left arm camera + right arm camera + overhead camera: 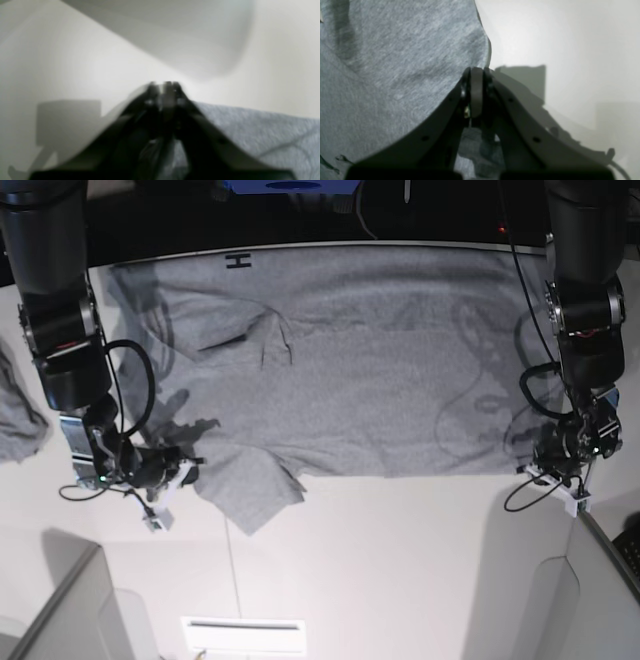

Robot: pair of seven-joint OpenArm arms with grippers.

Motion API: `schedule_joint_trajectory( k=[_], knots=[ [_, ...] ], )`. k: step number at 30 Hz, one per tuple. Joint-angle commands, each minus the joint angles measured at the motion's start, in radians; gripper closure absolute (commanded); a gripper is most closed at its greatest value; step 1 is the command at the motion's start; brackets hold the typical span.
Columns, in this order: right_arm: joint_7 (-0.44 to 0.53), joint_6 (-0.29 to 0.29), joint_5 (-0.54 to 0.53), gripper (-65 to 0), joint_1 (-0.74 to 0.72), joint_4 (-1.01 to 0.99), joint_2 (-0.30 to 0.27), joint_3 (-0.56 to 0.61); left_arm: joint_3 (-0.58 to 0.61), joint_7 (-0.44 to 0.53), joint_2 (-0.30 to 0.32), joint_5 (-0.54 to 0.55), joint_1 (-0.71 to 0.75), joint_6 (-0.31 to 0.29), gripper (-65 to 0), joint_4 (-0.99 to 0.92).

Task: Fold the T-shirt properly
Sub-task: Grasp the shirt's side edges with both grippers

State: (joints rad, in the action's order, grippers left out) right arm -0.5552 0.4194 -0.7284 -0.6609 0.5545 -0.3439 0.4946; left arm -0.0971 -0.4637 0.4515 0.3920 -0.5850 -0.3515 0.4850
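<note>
The right gripper (178, 473), at the picture's left, is clenched on the T-shirt (340, 370) at its sleeve edge. The shirt lies spread flat across the white bench (400, 560), plain grey side up. At the far right, the left gripper (548, 472) is closing on the shirt's lower corner.

Probably a robot lab: white table (400, 560), cabled arms.
</note>
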Motion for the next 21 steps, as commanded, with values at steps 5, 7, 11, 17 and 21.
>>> schedule_joint_trajectory(
  k=[5, 7, 11, 17, 21],
  knots=[
    [0.034, -0.007, 0.017, 0.0, -0.013, 0.002, -0.008, -0.001, 0.0, -0.059, 0.014, -0.012, 0.009, -0.007, 0.0, 0.07],
    [0.051, -0.007, 0.017, 0.0, -0.003, 0.002, -0.007, -0.009, -0.002, -0.06, 0.016, -0.012, 0.01, -0.008, 0.0, 0.085],
    [0.074, -0.007, 0.023, 0.0, 0.016, 0.011, -0.005, -0.104, -0.008, -0.06, 0.017, -0.011, 0.01, -0.011, 0.0, 0.093],
    [0.065, -0.007, 0.025, 0.0, 0.043, 0.115, -0.022, -0.135, -0.01, -0.091, 0.019, -0.009, 0.01, -0.011, 0.0, 0.122],
    [0.056, -0.007, 0.025, 0.0, 0.049, 0.124, -0.028, -0.142, -0.077, -0.206, 0.016, -0.009, 0.089, -0.008, 0.0, 0.335]
  ],
)
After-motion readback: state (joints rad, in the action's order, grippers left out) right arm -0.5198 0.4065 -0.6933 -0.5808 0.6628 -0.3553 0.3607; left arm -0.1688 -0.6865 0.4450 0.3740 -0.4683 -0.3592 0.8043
